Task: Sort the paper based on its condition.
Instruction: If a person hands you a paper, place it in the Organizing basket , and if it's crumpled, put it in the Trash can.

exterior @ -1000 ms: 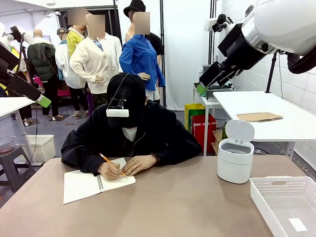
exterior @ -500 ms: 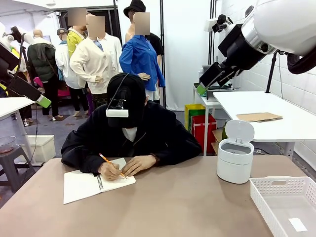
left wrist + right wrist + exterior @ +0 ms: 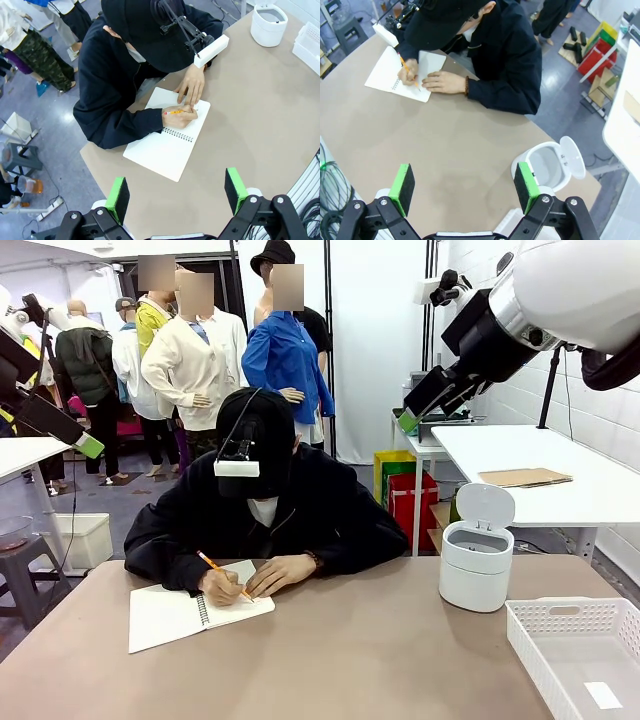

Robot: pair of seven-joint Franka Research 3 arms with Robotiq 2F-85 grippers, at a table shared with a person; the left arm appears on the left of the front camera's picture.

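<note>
White notebook [image 3: 165,618], open, pages flat and smooth (left gripper [image 3: 176,187], right gripper [image 3: 464,180] spread).

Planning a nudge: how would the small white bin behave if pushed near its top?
The bin looks like light plastic, so it would probably slide easily on the smooth table. Its lid stands open, raised high; a push there may tip it.

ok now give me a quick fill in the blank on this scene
The person is writing in the spiral notebook with a ____.
The small white bin has its ____ flipped up.
In the front view, the white basket sits at the table's near ____ corner.
The left gripper and right gripper both hover with jaws ____.
Missing: pencil; lid; right; open.
</note>
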